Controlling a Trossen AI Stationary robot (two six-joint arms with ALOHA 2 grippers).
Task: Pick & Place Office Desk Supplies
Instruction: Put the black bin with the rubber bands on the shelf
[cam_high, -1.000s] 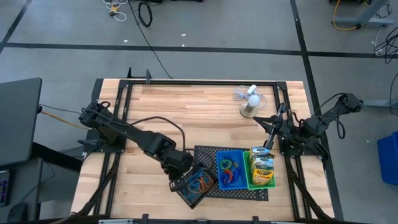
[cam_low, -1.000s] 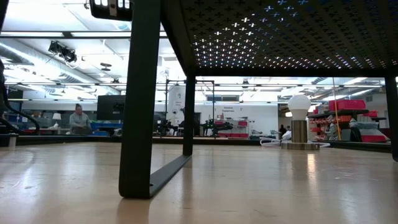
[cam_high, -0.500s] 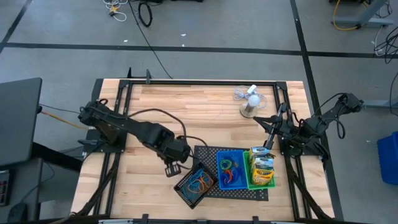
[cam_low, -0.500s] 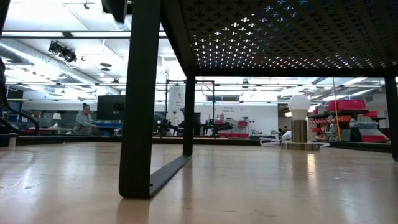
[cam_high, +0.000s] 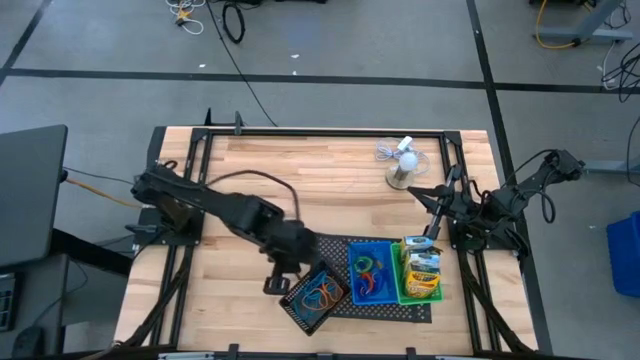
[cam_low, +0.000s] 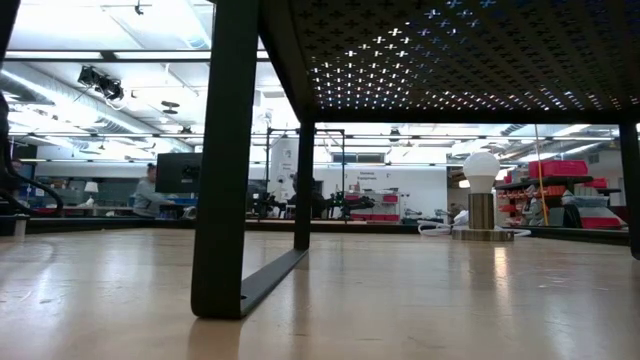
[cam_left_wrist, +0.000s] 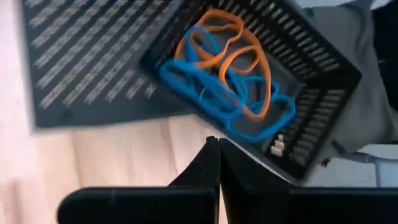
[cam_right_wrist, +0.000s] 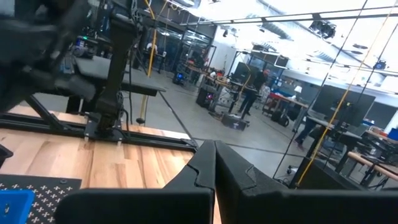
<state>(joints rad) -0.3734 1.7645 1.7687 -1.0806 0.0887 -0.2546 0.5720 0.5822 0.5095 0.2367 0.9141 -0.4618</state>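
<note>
A black bin (cam_high: 315, 297) holding orange and blue rubber-band loops (cam_left_wrist: 227, 81) sits askew on the near left corner of the black mesh tray (cam_high: 335, 247). A blue bin (cam_high: 370, 272) with more loops stands to its right. Right of that is a green bin (cam_high: 420, 285) holding a yellow crayon box (cam_high: 424, 266). My left gripper (cam_high: 297, 272) hovers shut just above the black bin's left edge, pointing steeply down and touching nothing; it is also seen in the left wrist view (cam_left_wrist: 215, 149). My right gripper (cam_high: 414, 190) waits shut at the right, held high and level.
A white globe lamp (cam_high: 402, 165) with its cord stands at the far right of the table. The tray's black legs (cam_low: 225, 160) fill the low view. Bare wood lies left of and beyond the tray. A person (cam_low: 150, 192) sits far off in the room.
My left gripper has risen from the black bin's left edge, passing out of the top of the low view, and its wrist has rolled. It has stayed shut. The bin and its loops lie as before.
</note>
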